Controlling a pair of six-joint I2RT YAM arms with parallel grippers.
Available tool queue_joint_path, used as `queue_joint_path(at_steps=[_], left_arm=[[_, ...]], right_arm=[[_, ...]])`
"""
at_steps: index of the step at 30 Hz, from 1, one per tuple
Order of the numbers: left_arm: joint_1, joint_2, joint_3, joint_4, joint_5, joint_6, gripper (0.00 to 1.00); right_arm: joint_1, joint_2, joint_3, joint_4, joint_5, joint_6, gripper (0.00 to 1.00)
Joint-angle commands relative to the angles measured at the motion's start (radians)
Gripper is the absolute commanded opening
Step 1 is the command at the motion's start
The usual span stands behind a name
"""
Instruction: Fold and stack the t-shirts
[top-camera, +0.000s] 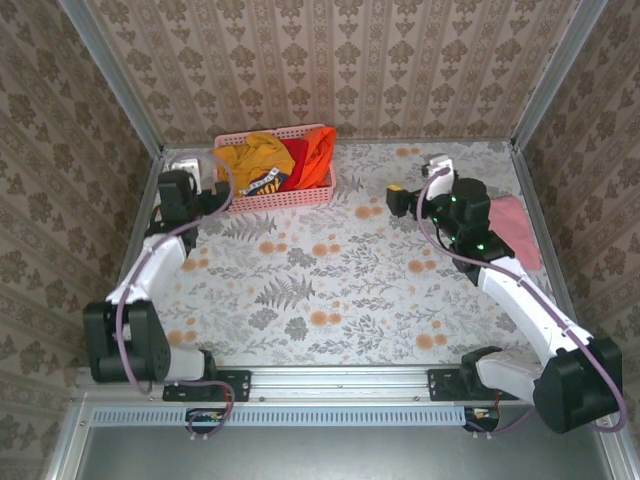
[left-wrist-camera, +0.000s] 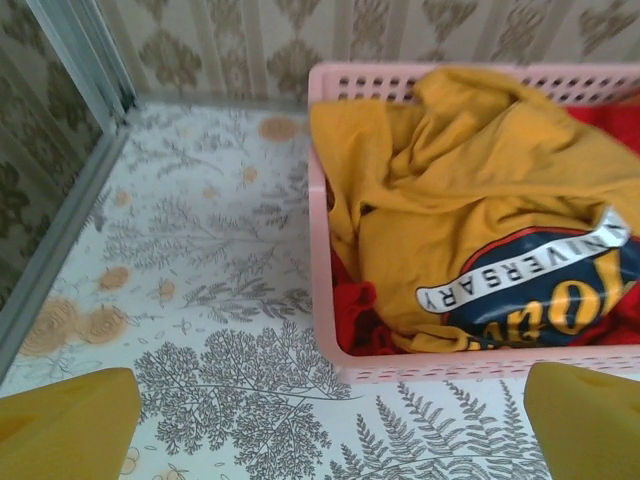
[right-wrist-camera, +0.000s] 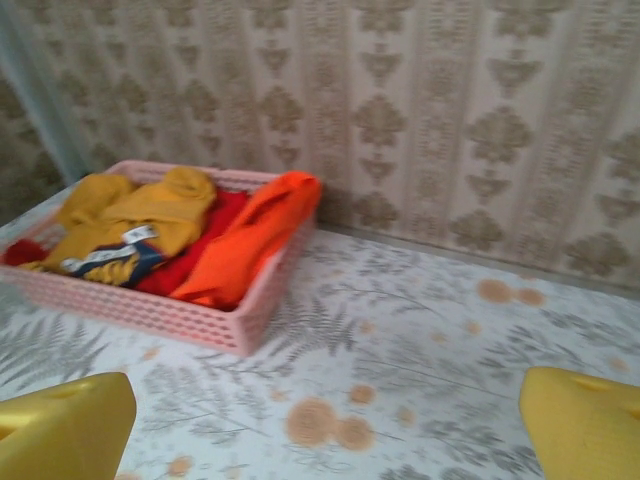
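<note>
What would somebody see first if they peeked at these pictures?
Probably the pink basket at the far edge of the flowery table, stuffed with bright shirts: a golden-yellow t-shirt with a dark logo and an orange t-shirt spilling over its right end. A pale pink t-shirt lies alone beside the right arm.

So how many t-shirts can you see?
4. A golden-yellow shirt, a red shirt and an orange shirt are bunched in the pink basket. A pale pink shirt lies apart at the right side of the table. More may hide underneath in the basket.
</note>
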Motion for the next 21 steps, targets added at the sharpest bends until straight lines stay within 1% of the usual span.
queue_joint_path(at_steps=[1,3,8,14,16,19,21], left_arm=[[0.023,0.112,0.122,-0.207,0.028,-0.057,1.0],[0.037,0.185,0.194,-0.247,0.053,-0.084,0.96],[0.054,0.341,0.34,-0.338,0.119,-0.097,0.79],[0.055,0.488,0.458,-0.383,0.183,-0.108,0.69],[0.055,0.529,0.494,-0.408,0.191,-0.109,0.64],[0.057,0.571,0.537,-0.445,0.179,-0.102,0.55],[0.061,0.589,0.55,-0.454,0.168,-0.101,0.46]], right_arm=[[0.069,0.051,0.061,-0.053,-0.021,-0.024,1.0],[0.111,0.084,0.09,-0.059,-0.02,-0.033,1.0],[0.189,0.154,0.154,-0.065,-0.034,-0.055,1.0],[0.261,0.219,0.239,-0.083,-0.088,-0.085,1.0],[0.285,0.233,0.264,-0.081,-0.103,-0.086,1.0],[0.314,0.27,0.294,-0.085,-0.107,-0.085,1.0],[0.324,0.277,0.304,-0.083,-0.106,-0.085,1.0]])
